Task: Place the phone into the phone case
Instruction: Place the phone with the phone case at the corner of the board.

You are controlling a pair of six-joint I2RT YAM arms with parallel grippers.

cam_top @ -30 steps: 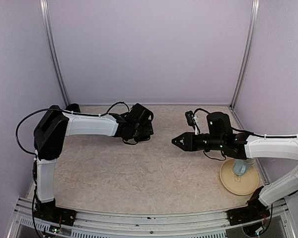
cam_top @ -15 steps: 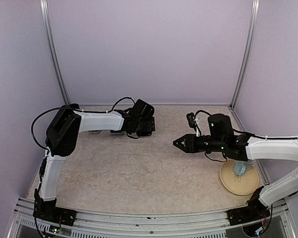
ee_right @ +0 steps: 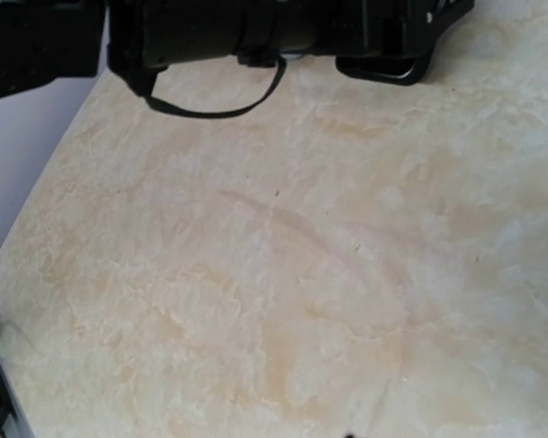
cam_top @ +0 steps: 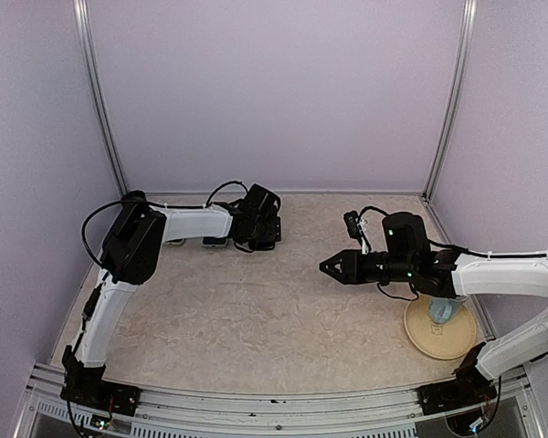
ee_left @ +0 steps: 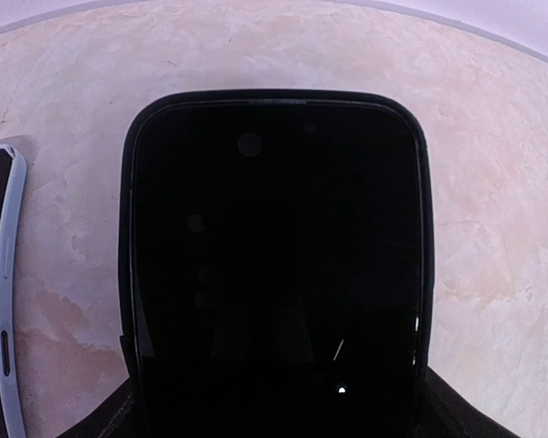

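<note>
phone [ee_left: 274,265]: black | phone case [ee_left: 2,301]: black | table [cam_top: 256,310]: beige, marbled | plate [cam_top: 420,342]: tan | walls [cam_top: 274,91]: lilac

Glossy black phone [ee_left: 274,255], matt mottled table [ee_left: 498,173]

Black phone [ee_left: 274,265] fills the centre of the frame, its dark, glossy screen facing up and its lower end gripped by the left gripper [ee_left: 274,424]. A pale-rimmed phone lies on the bench at the left edge, just beside it.
</note>
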